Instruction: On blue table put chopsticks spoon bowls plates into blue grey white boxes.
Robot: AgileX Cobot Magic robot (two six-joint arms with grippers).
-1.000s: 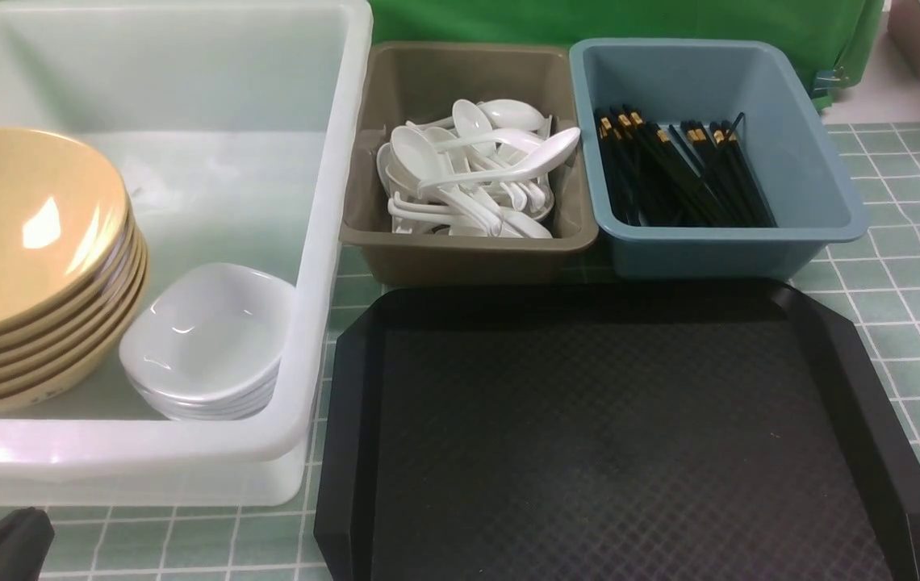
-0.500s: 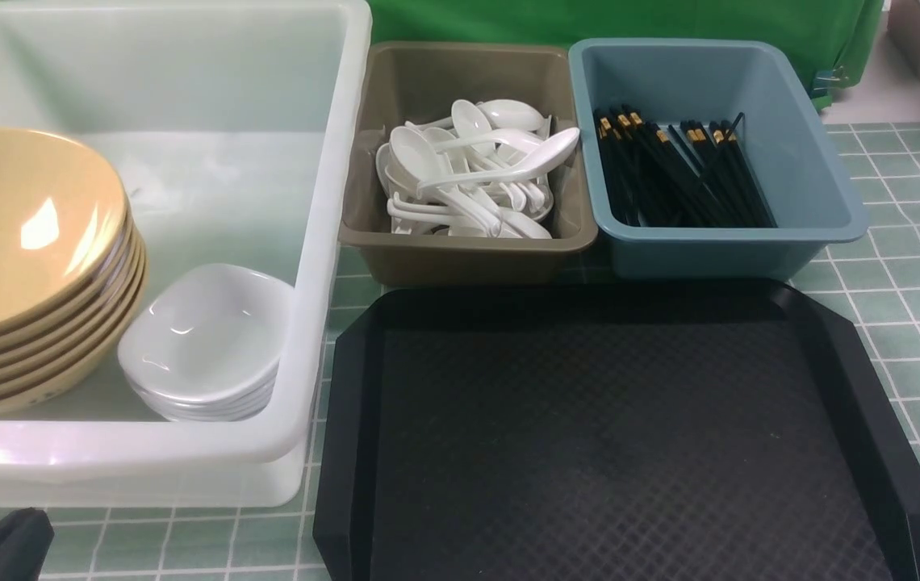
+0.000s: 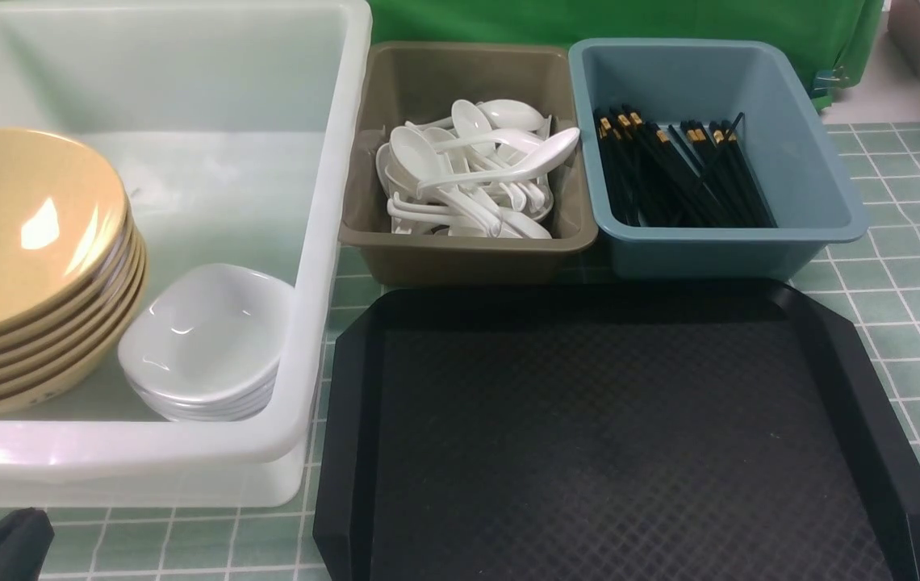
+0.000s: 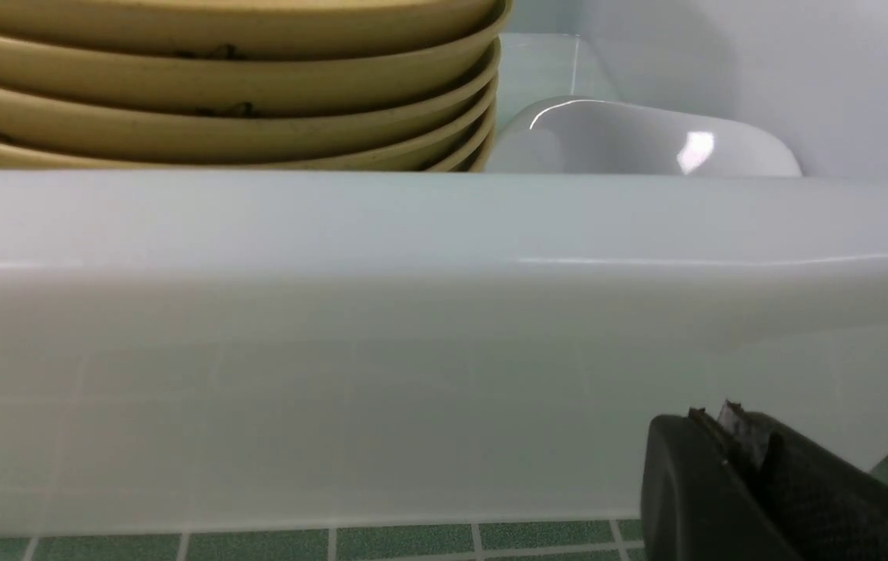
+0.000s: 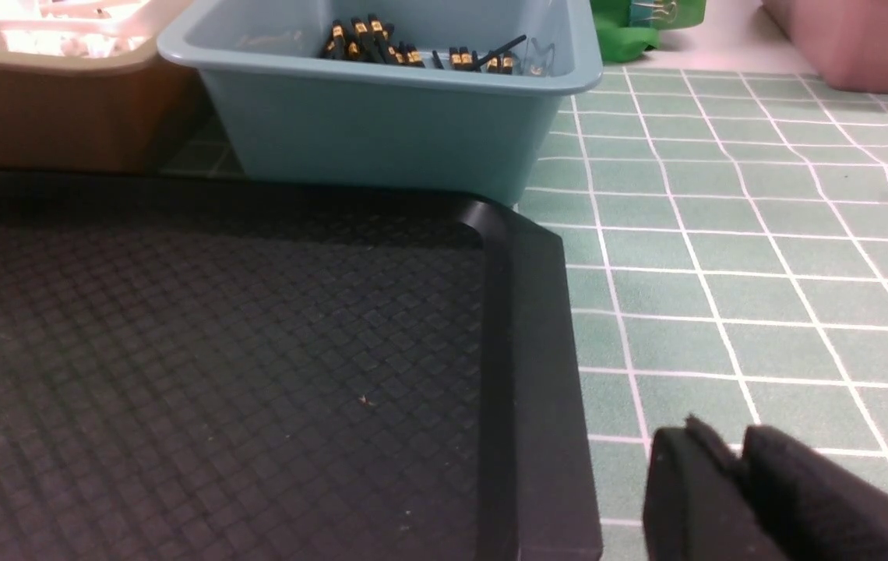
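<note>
Left claw (image 4: pixel 732 436) pressed together, empty, just before the white tub (image 4: pixel 444 351) — right claw (image 5: pixel 732 460) beside the black tray (image 5: pixel 537 389), gap unclear, holding nothing.

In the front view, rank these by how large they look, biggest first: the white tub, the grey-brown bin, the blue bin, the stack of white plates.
1. White tub, by far the largest, though it also sits nearest the camera.
2. Blue bin and grey-brown bin: they look alike in size, so no ranking between them.
3. Stack of white plates, the smallest.
</note>
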